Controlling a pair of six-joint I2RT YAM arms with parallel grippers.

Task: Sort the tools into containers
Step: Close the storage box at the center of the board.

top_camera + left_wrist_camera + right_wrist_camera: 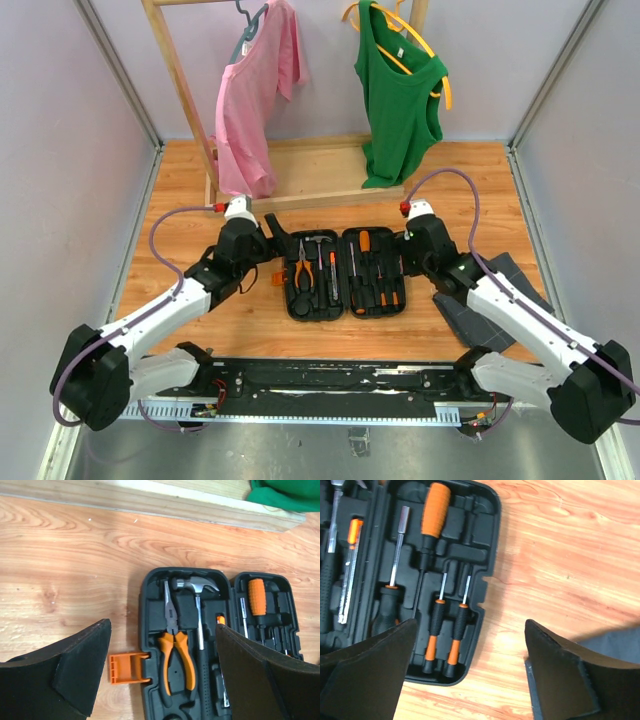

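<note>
The black tool case [344, 312] lies open on the wooden table, both halves up. Its left half holds the orange-handled pliers [176, 655], the hammer [197, 587] and the orange latch [128, 667] at its side. My left gripper [165, 675] hovers open just above the pliers and the case's left edge [143, 610]. In the right half [491, 540] lie two small black-and-orange screwdrivers [435, 630], a large orange-handled one [435, 509] and a bit holder. My right gripper [470, 675] is open over the case's right edge and bare wood, with nothing between its fingers.
A dark grey cloth [482, 318] lies right of the case, under the right arm. A wooden clothes rack at the back carries a pink shirt [255, 95] and a green tank top [400, 95]. Its base board [150, 500] runs behind the case.
</note>
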